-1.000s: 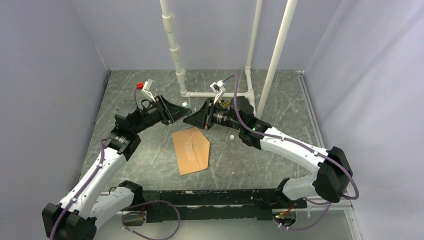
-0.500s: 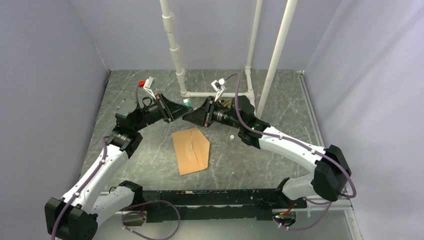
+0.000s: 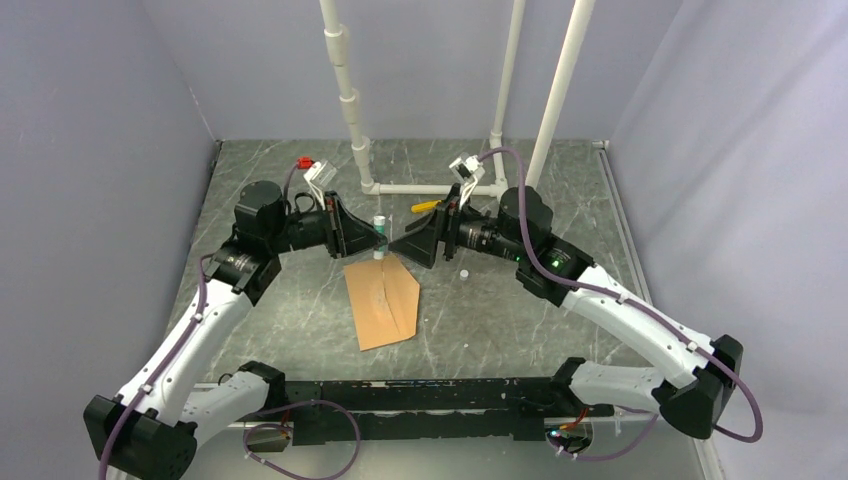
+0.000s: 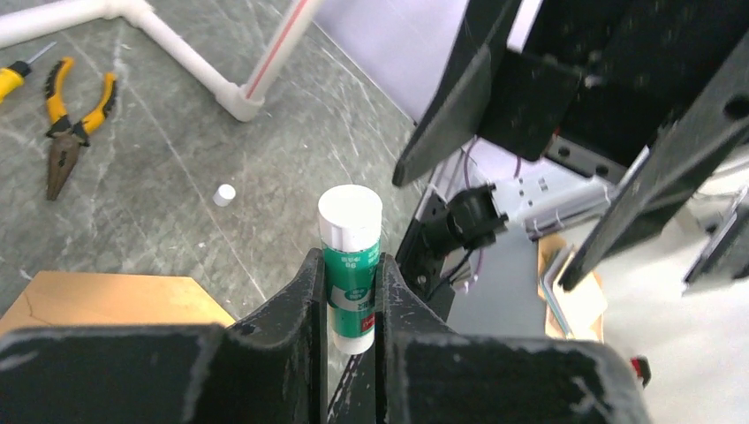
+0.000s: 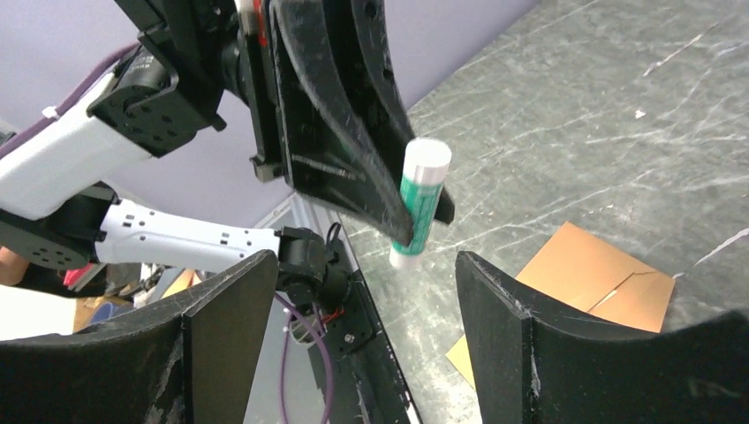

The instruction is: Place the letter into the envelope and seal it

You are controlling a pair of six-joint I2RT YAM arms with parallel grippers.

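Note:
The brown envelope [image 3: 382, 300] lies flat on the dark table, flap side toward the grippers; a corner of it also shows in the left wrist view [image 4: 97, 300] and the right wrist view [image 5: 601, 274]. The letter is out of view. My left gripper [image 3: 377, 240] [image 4: 351, 261] is shut on a green-and-white glue stick [image 3: 379, 222] [image 4: 350, 212] [image 5: 422, 199], held upright high above the envelope's far end. My right gripper [image 3: 400, 243] [image 5: 364, 261] stands open, facing the stick from the right with nothing between its fingers.
A small white cap [image 3: 463, 272] [image 4: 224, 194] lies on the table right of the envelope. Yellow-handled pliers [image 4: 75, 124] and a screwdriver [image 4: 13, 75] rest near the white pipe frame [image 3: 430, 187] at the back. Grey walls close in both sides.
My right gripper has opened and drawn back to the right, away from the glue stick. The left gripper keeps the stick and now holds it upright over the envelope's far end.

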